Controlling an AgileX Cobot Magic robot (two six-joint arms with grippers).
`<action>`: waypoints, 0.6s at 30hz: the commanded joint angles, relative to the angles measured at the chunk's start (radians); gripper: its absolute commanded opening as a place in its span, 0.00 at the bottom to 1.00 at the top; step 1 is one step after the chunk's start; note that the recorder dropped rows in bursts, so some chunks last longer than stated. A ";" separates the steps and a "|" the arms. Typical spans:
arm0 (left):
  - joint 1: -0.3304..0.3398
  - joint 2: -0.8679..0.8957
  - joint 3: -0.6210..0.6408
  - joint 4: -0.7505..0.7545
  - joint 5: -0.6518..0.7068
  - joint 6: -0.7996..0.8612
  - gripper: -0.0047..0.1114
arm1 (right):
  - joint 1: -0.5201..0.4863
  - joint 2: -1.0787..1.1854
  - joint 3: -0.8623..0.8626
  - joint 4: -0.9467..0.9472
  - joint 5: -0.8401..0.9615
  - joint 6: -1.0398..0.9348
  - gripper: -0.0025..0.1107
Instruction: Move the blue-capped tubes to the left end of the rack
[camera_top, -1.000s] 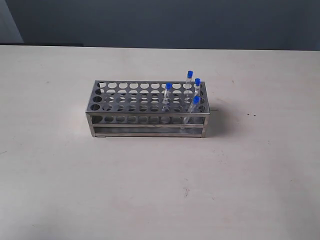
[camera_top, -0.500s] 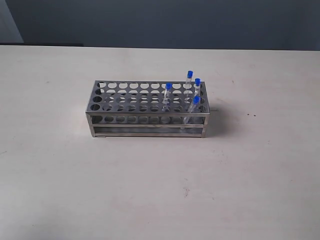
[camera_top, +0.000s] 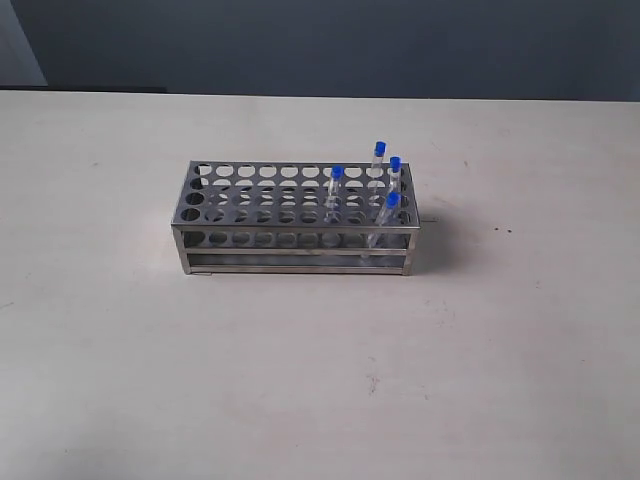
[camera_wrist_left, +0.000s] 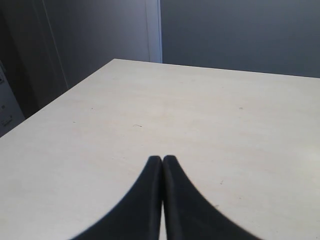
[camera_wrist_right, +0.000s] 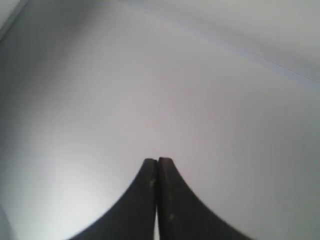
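Observation:
The shiny metal rack (camera_top: 290, 262) stands mid-table in the exterior view. Several blue-capped tubes stand in its right part: one (camera_top: 335, 192) a few holes in from the right end, one at the back (camera_top: 378, 160), one beside it (camera_top: 395, 172), and one tilted at the front right (camera_top: 389, 212). The rack's left holes hold nothing. Neither gripper shows in the exterior view. My left gripper (camera_wrist_left: 162, 159) is shut and empty over bare table. My right gripper (camera_wrist_right: 158, 161) is shut and empty, facing a plain pale surface. No rack shows in either wrist view.
The pale table (camera_top: 320, 380) stretches wide around the rack. A dark wall (camera_top: 320, 40) runs behind its far edge. In the left wrist view the table's corner (camera_wrist_left: 116, 61) and a dark wall with a white strip (camera_wrist_left: 153, 30) lie ahead.

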 joint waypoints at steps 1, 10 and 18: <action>-0.005 0.003 0.004 -0.005 -0.011 -0.002 0.04 | -0.003 0.182 -0.228 -0.446 0.229 -0.004 0.02; -0.005 0.003 0.004 -0.005 -0.011 -0.002 0.04 | 0.043 0.819 -0.841 -0.416 1.307 -0.431 0.02; -0.005 0.003 0.004 -0.005 -0.011 -0.002 0.04 | 0.303 1.266 -1.021 -0.550 1.517 -0.477 0.02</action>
